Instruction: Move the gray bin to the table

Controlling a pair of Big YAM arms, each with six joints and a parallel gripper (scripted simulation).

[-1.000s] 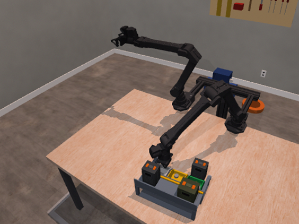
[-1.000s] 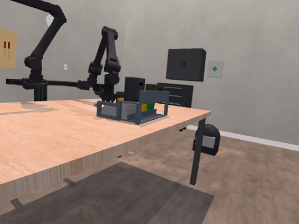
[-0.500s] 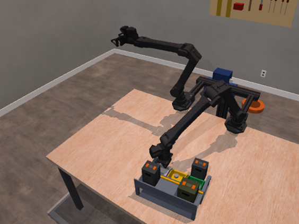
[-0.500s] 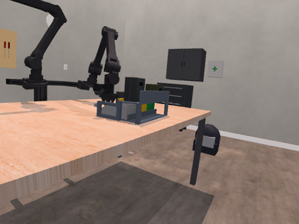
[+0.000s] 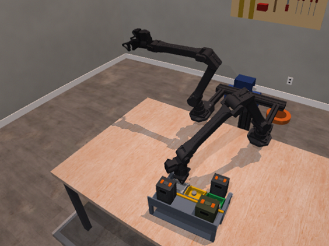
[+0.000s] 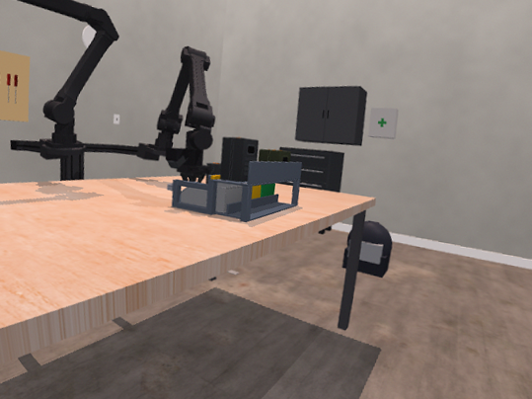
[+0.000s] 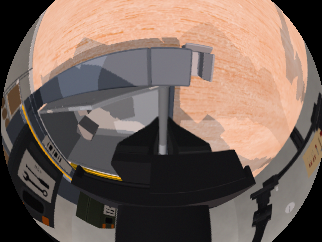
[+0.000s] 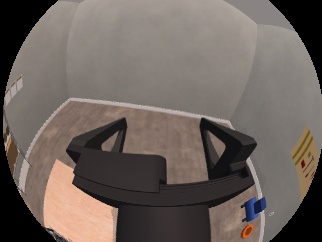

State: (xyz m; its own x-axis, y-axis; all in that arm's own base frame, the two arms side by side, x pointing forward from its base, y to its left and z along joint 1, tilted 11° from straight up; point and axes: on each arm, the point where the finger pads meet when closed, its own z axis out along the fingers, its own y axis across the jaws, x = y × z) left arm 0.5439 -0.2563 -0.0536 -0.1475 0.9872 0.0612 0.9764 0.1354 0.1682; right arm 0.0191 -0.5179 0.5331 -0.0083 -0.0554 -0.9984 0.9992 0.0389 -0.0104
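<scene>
While the gray bin (image 5: 181, 188) (image 6: 228, 198) (image 7: 132, 112) sits shelved, left gripper (image 5: 181, 181) (image 6: 191, 178) (image 7: 163, 123) closed, bin wall pinched

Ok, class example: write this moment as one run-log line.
left gripper: shut on gray bin wall | right gripper: open | gray bin: on shelf

Dark case (image 5: 166, 190) (image 6: 237, 159) (image 7: 36, 181) beside gray bin (image 5: 182, 188) (image 6: 227, 197) (image 7: 107, 125)

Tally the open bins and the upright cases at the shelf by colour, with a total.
Gray bins: 1
Yellow bins: 1
Green bins: 1
Black cases: 2
Olive cases: 1
Total: 6
</scene>
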